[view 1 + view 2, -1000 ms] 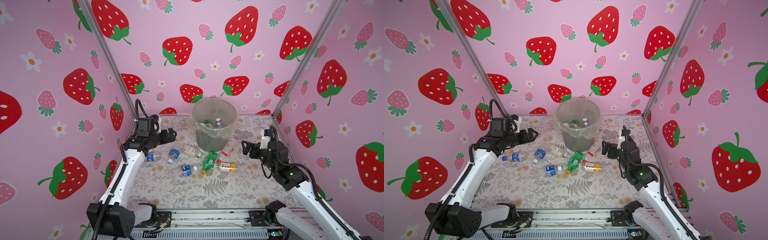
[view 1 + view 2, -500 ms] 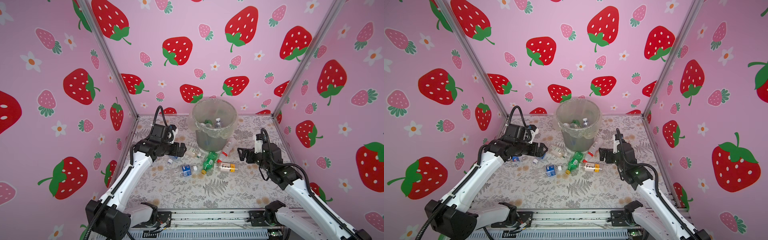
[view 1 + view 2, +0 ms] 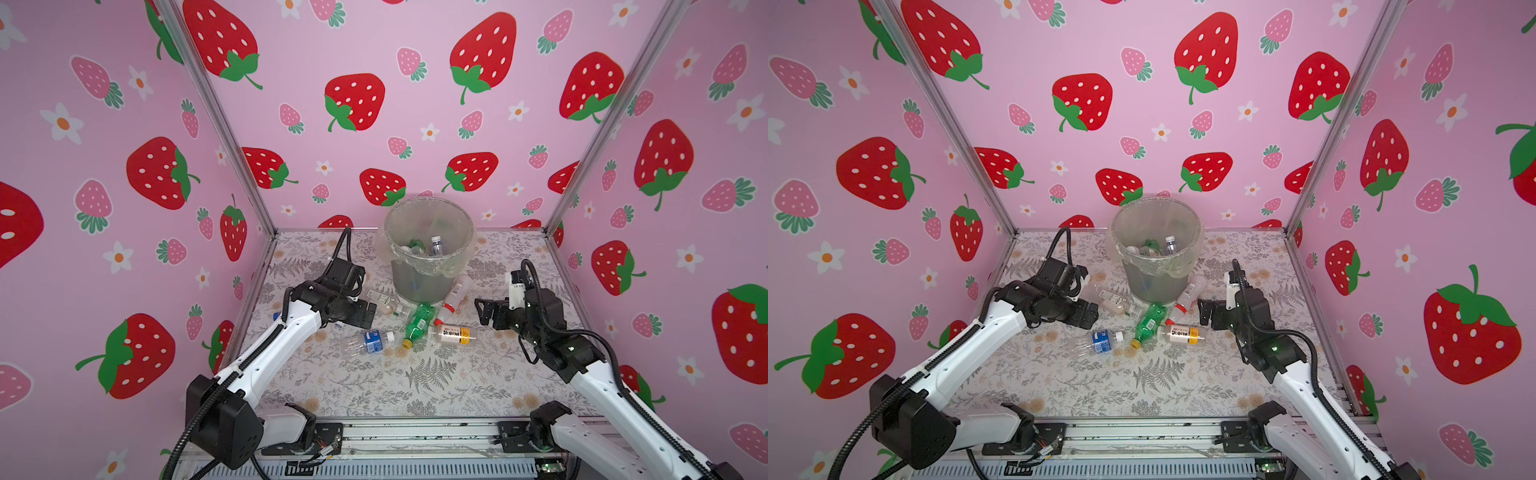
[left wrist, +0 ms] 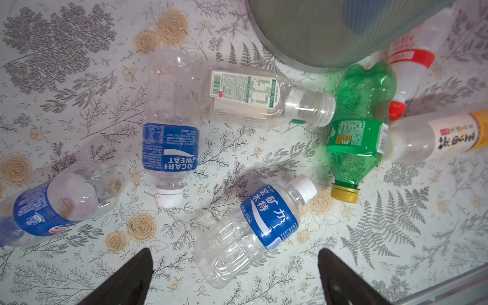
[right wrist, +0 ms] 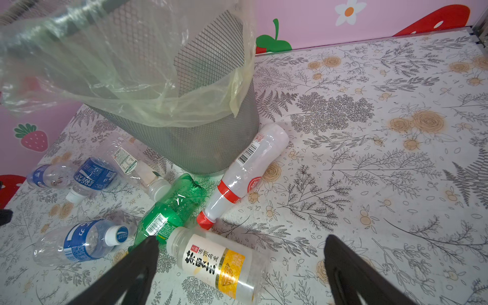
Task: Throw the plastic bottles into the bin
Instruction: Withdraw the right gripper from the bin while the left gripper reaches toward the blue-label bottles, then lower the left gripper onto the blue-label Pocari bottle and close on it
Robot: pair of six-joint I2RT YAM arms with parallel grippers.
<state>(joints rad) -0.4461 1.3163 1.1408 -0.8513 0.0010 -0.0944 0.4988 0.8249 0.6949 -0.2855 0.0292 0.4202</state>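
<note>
Plastic bottles [image 3: 415,326] lie scattered against the bin [image 3: 419,282], some already inside. Left gripper [image 4: 233,266] gapes empty over blue-label bottle [image 4: 264,221], right gripper [image 5: 241,245] empty over yellow-label bottle [image 5: 216,266]. Reaching step; next, descend and pinch.

blue-label bottle [image 4: 170,148] reading POCARI SWEAT, bottle cap [image 5: 120,234] seemingly likewise

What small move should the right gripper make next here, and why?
Probably lower the right gripper onto the clear plastic bottle with the white-and-yellow label: the jaws stand open and empty, and in the right wrist view that bottle lies between them.
</note>
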